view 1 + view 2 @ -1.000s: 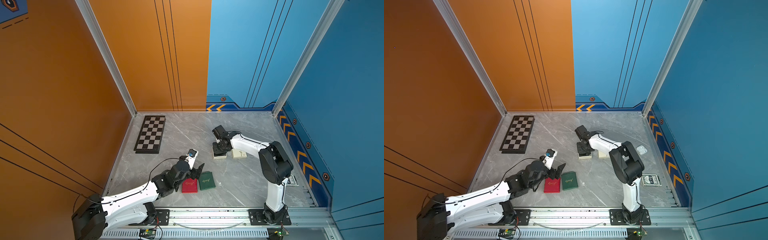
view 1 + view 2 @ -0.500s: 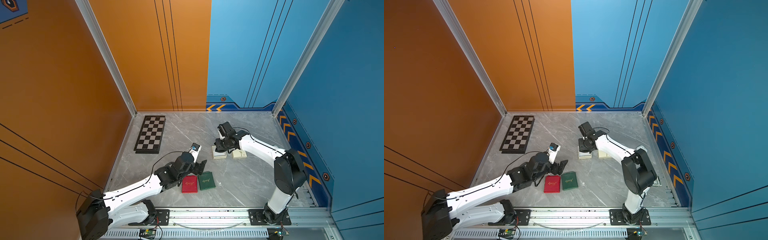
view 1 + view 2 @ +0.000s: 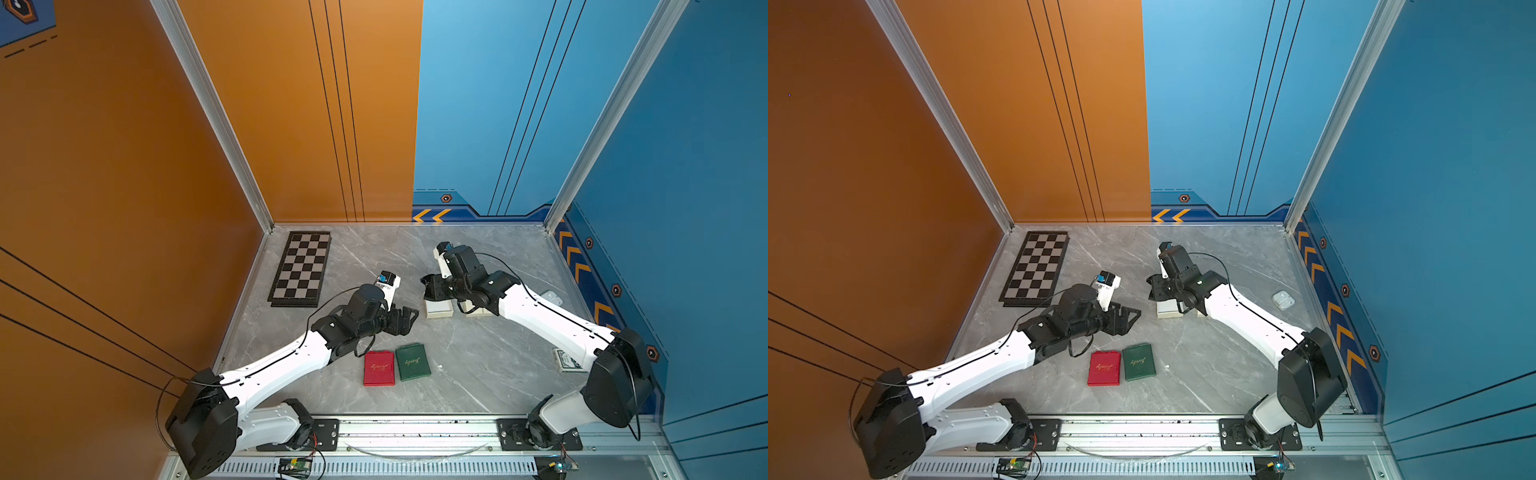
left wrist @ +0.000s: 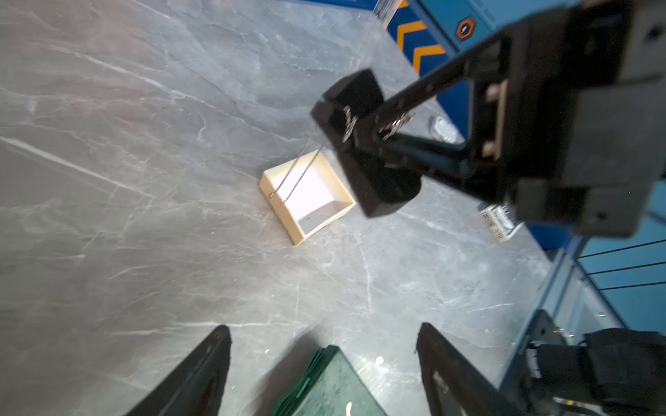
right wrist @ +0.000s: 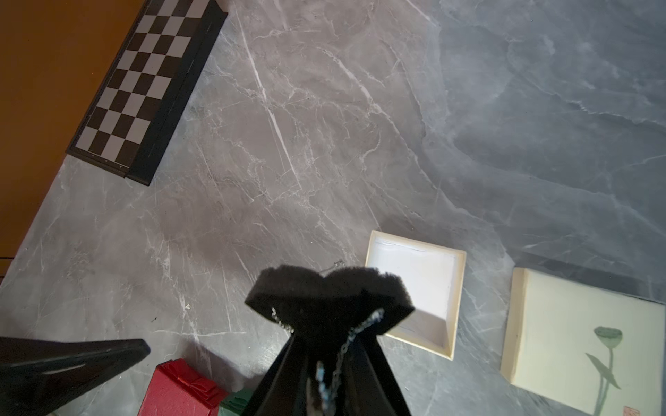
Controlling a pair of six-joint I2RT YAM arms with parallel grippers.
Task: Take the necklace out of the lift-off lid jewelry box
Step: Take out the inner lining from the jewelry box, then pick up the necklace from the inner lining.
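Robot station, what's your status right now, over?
Left tool open, empty. Right tool shut on black foam pad with necklace, lifted out of the open box. Lid aside; nothing blocking.

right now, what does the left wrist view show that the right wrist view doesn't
Only the left wrist view: the necklace chain dangling below the black foam pad, a card pack and a small white case.
Only the right wrist view: the chessboard, the flower-printed lid and the red box.
Both: the open box base, empty inside; the pad with the necklace on it, gripped by the right gripper; the green box.
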